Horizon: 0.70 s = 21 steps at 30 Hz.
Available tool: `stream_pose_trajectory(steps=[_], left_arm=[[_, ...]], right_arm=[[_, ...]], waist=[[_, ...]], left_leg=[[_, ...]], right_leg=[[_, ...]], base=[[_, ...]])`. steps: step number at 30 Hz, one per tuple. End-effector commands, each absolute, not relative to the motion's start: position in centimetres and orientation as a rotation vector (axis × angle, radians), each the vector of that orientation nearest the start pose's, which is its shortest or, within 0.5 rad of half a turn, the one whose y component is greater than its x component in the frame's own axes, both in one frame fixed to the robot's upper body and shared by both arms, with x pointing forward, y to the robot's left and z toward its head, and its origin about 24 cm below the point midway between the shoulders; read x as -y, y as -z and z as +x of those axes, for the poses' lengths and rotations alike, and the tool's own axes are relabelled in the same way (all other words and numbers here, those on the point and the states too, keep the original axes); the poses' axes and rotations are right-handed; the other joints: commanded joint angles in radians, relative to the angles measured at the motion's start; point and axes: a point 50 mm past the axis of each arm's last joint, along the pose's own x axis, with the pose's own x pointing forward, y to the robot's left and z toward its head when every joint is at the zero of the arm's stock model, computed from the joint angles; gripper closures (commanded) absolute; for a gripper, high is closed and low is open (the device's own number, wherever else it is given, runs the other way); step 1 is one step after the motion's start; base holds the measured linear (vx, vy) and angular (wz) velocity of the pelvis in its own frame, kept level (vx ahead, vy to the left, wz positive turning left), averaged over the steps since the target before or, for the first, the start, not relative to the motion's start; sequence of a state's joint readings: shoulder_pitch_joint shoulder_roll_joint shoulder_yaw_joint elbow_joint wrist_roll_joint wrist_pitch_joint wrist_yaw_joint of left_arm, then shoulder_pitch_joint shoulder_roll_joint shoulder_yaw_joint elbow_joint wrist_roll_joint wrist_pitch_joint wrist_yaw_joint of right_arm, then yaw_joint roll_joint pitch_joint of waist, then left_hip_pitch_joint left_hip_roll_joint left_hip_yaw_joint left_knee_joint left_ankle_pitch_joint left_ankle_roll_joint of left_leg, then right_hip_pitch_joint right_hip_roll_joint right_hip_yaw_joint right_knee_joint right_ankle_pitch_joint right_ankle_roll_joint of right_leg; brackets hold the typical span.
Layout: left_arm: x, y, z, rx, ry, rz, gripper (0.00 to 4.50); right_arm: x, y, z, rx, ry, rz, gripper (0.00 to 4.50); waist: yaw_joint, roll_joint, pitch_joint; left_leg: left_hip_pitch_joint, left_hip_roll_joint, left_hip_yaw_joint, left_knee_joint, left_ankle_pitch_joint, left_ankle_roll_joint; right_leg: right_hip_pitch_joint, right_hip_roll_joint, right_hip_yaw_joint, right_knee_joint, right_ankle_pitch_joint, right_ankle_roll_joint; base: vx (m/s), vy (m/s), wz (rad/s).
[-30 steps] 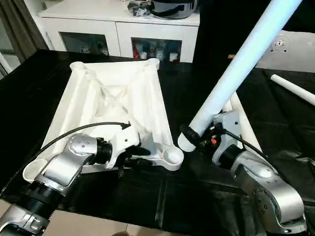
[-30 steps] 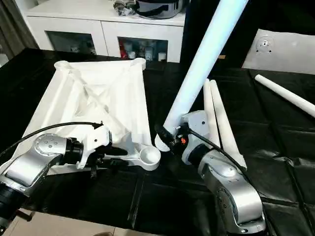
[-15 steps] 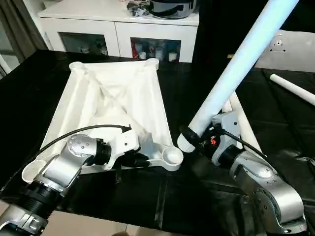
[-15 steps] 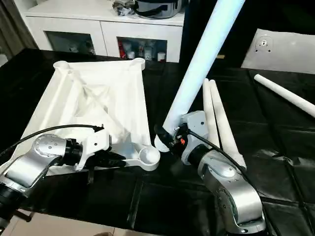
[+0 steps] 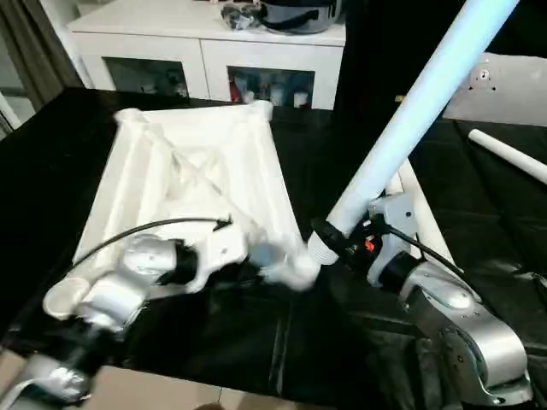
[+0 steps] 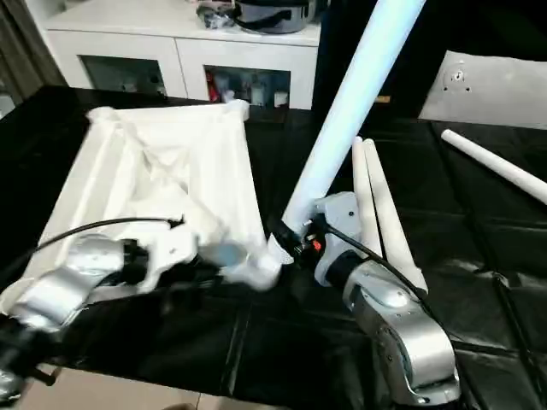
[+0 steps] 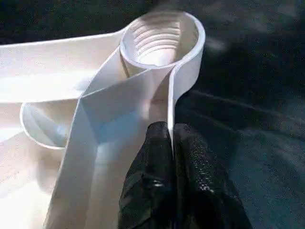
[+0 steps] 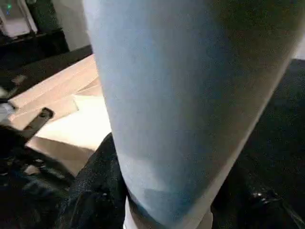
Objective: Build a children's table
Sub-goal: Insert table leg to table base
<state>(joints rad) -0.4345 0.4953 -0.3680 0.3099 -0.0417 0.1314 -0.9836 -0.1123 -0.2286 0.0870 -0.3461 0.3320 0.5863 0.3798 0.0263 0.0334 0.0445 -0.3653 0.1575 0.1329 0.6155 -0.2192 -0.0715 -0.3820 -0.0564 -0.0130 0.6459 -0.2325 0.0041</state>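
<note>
The white tabletop [image 5: 201,171] lies underside up on the black table, ribs showing. My left gripper [image 7: 170,138] is shut on the thin rim wall of the tabletop, just left of its near round corner socket [image 7: 162,38]. My right gripper [image 5: 344,243] is shut on the threaded lower end of a long white leg [image 5: 410,111], which leans up and to the right. That lower end hangs just right of the near corner socket [image 5: 293,272]. Two more legs [image 6: 376,205] lie side by side behind my right wrist.
A further leg [image 5: 509,155] lies at the far right of the table, near a small white panel with holes [image 5: 504,90]. A white cabinet [image 5: 214,51] with glass doors stands behind the table. The table's front edge runs close under my forearms.
My left gripper has shut on the tabletop's rim beside the corner socket. The tabletop and left arm now blur and have shifted slightly. The right arm still holds the leg in place.
</note>
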Motion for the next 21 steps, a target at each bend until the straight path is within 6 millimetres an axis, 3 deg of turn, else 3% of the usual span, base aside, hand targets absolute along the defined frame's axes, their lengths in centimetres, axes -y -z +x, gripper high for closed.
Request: stream_pose_trajectory(steps=[1,8,9,14,16,21], left_arm=[[-15.75,-5.88,30.23,-0.368,1.111,0.508,4.5],[-15.52,-5.35,29.36,-0.415,1.168,0.444,4.5],[-15.44,-5.33,29.38,-0.416,1.168,0.425,4.05],[-15.46,-5.38,29.51,-0.42,1.16,0.424,3.88],[-15.67,-5.23,29.67,-0.434,1.137,0.44,3.56],[-15.82,-5.1,29.6,-0.453,1.143,0.447,3.54]], right_arm=[[12.32,-9.79,25.48,-0.145,-0.629,0.082,2.6],[12.2,-9.78,25.47,-0.147,-0.638,0.082,2.6],[12.19,-9.77,25.48,-0.147,-0.637,0.083,2.6],[12.19,-9.72,25.52,-0.15,-0.638,0.079,2.6],[12.17,-9.7,25.52,-0.151,-0.64,0.078,2.6],[12.17,-9.71,25.52,-0.151,-0.639,0.077,2.6]], waist=[[0.008,0.001,-0.045],[0.016,0.003,-0.056],[0.016,0.003,-0.058],[0.017,0.004,-0.056],[0.019,0.004,-0.054],[0.02,0.007,-0.053]], left_leg=[[-0.001,0.048,-0.012,-0.092,-0.19,-0.038],[0.0,0.048,-0.005,-0.083,-0.055,-0.011],[0.002,0.047,-0.003,-0.081,-0.037,-0.004],[0.004,0.049,-0.001,-0.082,-0.051,0.004],[0.005,0.051,0.0,-0.084,-0.074,-0.002],[0.007,0.053,0.0,-0.087,-0.095,-0.014]], right_leg=[[0.044,-0.073,0.044,-0.091,-0.155,-0.18],[0.048,-0.068,0.039,-0.073,0.08,-0.212],[0.049,-0.066,0.037,-0.071,0.125,-0.222],[0.051,-0.067,0.036,-0.074,0.122,-0.231],[0.051,-0.068,0.037,-0.076,0.087,-0.229],[0.048,-0.069,0.038,-0.079,0.046,-0.219]], base=[[0.0,0.0,0.0],[0.0,0.0,0.0],[0.0,0.0,0.0],[0.0,0.0,0.0],[0.0,0.0,0.0],[0.0,0.0,0.0]])
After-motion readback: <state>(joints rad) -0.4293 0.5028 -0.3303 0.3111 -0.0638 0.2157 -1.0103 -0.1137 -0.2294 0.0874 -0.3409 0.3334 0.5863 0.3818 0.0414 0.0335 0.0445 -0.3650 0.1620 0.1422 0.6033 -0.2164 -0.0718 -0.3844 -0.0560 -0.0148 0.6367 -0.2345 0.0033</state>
